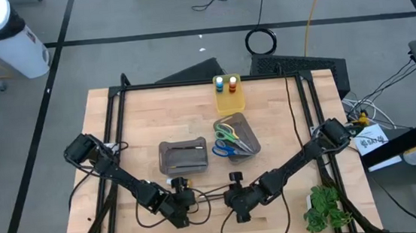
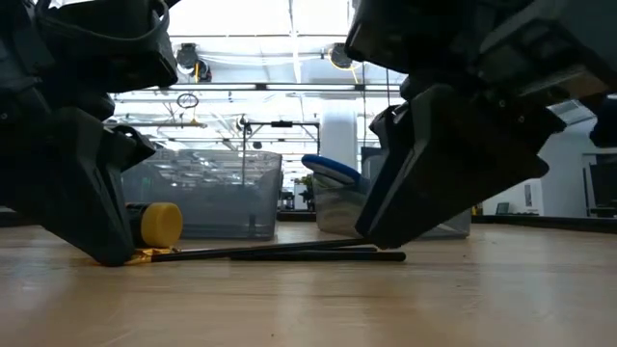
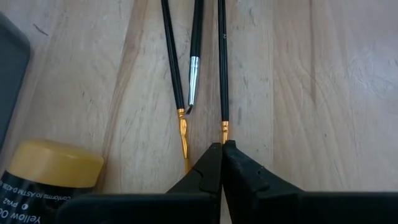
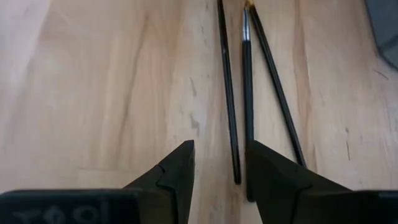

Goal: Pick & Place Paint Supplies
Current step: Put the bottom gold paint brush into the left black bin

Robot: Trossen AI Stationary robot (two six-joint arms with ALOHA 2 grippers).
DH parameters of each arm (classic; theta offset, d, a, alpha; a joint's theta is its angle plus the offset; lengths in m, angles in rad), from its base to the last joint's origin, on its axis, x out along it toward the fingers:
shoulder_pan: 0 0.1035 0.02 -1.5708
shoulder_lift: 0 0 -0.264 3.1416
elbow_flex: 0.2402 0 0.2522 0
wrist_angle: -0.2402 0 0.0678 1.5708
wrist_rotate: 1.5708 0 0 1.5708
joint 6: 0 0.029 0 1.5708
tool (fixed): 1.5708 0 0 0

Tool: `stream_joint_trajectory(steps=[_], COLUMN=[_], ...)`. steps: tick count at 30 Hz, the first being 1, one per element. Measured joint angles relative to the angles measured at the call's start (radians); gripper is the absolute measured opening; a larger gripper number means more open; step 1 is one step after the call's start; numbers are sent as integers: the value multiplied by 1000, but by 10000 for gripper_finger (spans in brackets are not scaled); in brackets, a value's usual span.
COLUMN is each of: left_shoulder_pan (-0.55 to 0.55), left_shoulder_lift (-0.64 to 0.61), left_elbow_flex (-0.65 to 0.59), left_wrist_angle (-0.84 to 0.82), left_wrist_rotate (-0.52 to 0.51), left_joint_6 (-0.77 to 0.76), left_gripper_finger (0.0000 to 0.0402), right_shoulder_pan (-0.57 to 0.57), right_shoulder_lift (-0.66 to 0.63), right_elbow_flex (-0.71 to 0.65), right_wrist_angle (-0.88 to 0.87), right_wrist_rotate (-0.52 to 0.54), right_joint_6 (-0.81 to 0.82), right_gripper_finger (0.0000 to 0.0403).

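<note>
Pale wood fills the high view: the table [image 1: 119, 139] carries a yellow bin [image 1: 229, 103] at upper centre with a blue pot [image 1: 220, 82] and an orange-red pot [image 1: 233, 82] standing at its far end. Below it a grey bin [image 1: 248, 124] holds the scissors [image 1: 229, 139], green, yellow and blue handles together. A grey bin [image 1: 183, 156] lies left of centre. The left gripper [image 1: 184, 218] and right gripper [image 1: 241, 215] sit low at bottom centre, facing each other, with thin brushes [image 1: 213, 193] between them. A plant sprig [image 1: 323, 206] lies at lower right.

In the low view both grippers loom dark at the frame's sides; the brushes [image 2: 280, 253] lie flat on the wood across the middle, and a yellow-capped pot [image 2: 161, 224] lies on its side at left.

The left wrist view shows the left gripper's fingers [image 3: 208, 171] pressed together, meeting at the gold ferrule of one brush [image 3: 222, 62]; whether its tip is pinched cannot be told. Two more brushes [image 3: 174, 62] lie beside it.

The right wrist view shows the right gripper [image 4: 221, 165] with jaws moderately apart, empty, the brush handles [image 4: 249, 93] ending just ahead.
</note>
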Motion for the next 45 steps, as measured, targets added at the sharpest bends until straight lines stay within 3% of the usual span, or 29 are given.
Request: stream_joint_trajectory(steps=[15,19,24,28,33,39,45], left_shoulder_pan=[1,1,1,1,-3,-21,-32], left_shoulder_lift=[2,2,2,2,-19,-135,-244], left_elbow_flex=[-1,-1,-1,-1,19,92,147], left_wrist_angle=[17,17,17,20,42,83,104], left_wrist_rotate=[0,0,0,-1,-23,-91,-95], left_joint_6=[10,12,19,22,164,324,444], left_gripper_finger=[10,8,11,8,12,24,25], right_shoulder_pan=[-18,-33,-39,-39,-33,-26,-44], right_shoulder_lift=[61,70,63,63,49,-8,-48], right_elbow_flex=[3,4,3,3,0,-4,-2], right_wrist_angle=[44,45,30,29,48,95,252], right_wrist_rotate=[-39,-67,-69,-65,-44,-43,-45], right_joint_6=[-12,-18,-47,-56,-80,-107,-174], right_gripper_finger=[111,82,15,7,4,3,2])
